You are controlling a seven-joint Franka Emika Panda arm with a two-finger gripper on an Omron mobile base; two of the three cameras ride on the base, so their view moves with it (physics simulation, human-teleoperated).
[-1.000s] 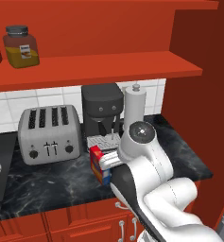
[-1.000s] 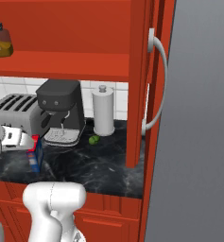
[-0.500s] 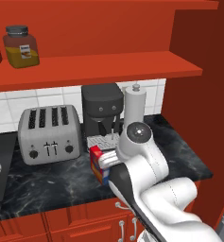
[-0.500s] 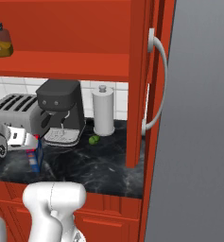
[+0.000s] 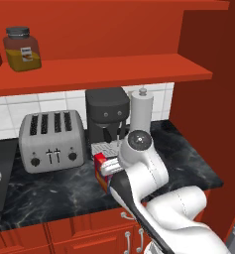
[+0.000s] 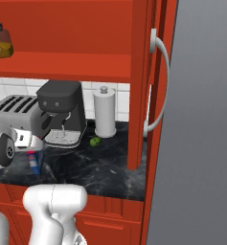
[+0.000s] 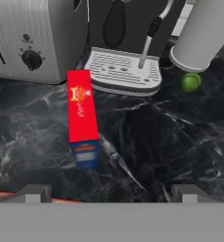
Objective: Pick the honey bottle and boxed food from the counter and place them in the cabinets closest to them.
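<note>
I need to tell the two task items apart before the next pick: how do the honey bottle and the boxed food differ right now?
The amber honey bottle with a dark lid is rounded and translucent; the red and blue cardboard boxed food is narrow, flat-sided and opaque. The bottle sits up on the red cabinet shelf; the box stands on the black marble counter, in front of the silver toaster. Both stand upright.

- Boxed food: red top with a small yellow patch, blue lower face.
- Counter: black marble look, thin white veins.
- Cabinets: glossy red throughout, silver handle.
- Honey bottle: amber-orange, dark grey cap, pale label.
- Toaster: silver, black slots and knobs.
- Coffee machine: black, silver drip tray.
- Paper-towel roll: white.
- Lime: green.
- Wall tiles: white.
</note>
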